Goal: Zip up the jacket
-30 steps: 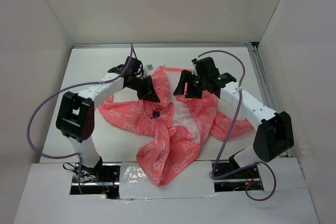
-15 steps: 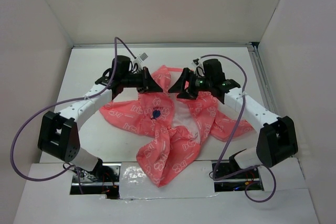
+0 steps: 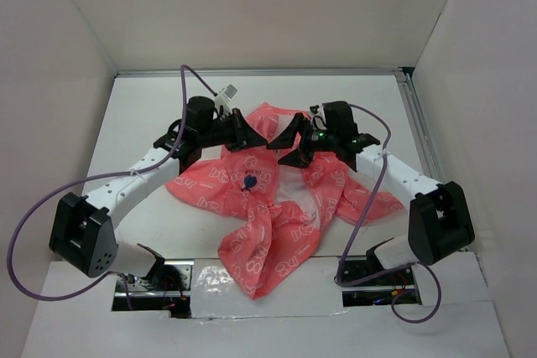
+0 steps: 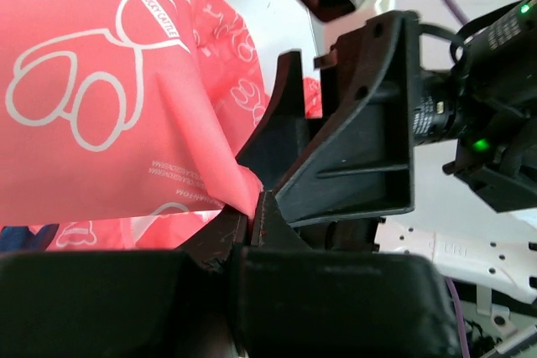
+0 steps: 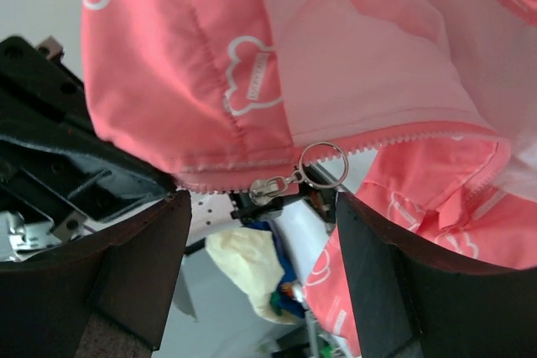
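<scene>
The coral-pink jacket [image 3: 268, 207] with white outline print lies crumpled in the middle of the table, its dark blue chest mark [image 3: 249, 183] showing and its top part lifted. My left gripper [image 3: 250, 134] is shut on a fold of the jacket's fabric [image 4: 239, 186] near the collar. My right gripper [image 3: 285, 142] is open, facing the left one, a little apart from it. In the right wrist view the metal zipper slider with its ring pull [image 5: 298, 175] hangs on the zipper teeth between my open fingers [image 5: 394, 274], not touched.
White walls enclose the white table [image 3: 143, 115] on three sides. A metal rail [image 3: 419, 123] runs along the right edge. Purple cables [image 3: 33, 224] loop from both arms. The jacket's hem [image 3: 260, 274] reaches the table's front edge.
The left arm has swung forward and to the right, lifting the jacket's collar edge. The right gripper has moved left toward it. The two grippers now face each other closely.
</scene>
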Tool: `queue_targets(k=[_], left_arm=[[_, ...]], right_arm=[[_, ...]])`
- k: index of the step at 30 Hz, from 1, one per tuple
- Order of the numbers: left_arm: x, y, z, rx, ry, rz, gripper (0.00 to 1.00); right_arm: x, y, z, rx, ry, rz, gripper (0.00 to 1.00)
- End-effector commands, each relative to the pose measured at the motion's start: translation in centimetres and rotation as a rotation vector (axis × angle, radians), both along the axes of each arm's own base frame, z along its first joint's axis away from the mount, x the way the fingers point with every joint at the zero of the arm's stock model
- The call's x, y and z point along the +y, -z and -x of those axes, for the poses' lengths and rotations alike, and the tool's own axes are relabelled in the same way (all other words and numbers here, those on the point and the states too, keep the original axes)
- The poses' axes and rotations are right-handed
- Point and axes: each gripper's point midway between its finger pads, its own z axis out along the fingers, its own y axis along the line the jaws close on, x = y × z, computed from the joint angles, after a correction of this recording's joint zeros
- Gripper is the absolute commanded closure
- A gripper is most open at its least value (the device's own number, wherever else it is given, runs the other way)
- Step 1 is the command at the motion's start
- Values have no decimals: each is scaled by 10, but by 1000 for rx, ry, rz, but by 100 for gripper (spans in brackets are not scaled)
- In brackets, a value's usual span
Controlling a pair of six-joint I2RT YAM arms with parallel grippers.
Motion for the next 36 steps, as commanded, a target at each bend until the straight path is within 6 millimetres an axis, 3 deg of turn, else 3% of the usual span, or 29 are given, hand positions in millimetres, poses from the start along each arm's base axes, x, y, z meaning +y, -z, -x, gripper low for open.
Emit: queue_targets(k=[1, 8, 11, 24, 27, 32, 33, 35, 36], left_arm=[[0, -35, -11, -113, -73, 37, 100], [-8, -32, 4, -133, -14, 66, 100], [-8, -33, 8, -149, -17, 61, 100], [-7, -31, 22, -166, 2, 71, 100], [-6, -31, 22, -168, 1, 70, 100], [-3, -32, 22, -179, -17, 61, 100], [-3, -31, 23, -178, -12, 60, 100], [-4, -30, 25, -172, -2, 61, 100], [-4, -28, 25, -169, -2, 57, 100]], right_arm=[[6, -10, 1, 55, 28, -56, 23], [5, -26, -21, 83, 145, -113, 25], [5, -31, -26, 100, 184, -144, 30], [-2, -36, -38, 119, 231, -172, 34], [1, -43, -38, 101, 222, -162, 47], [-11, -39, -37, 74, 258, -108, 68], [-13, -39, -37, 69, 259, -111, 86], [-13, -42, -38, 57, 256, -103, 100], [-11, -42, -36, 46, 243, -93, 100]])
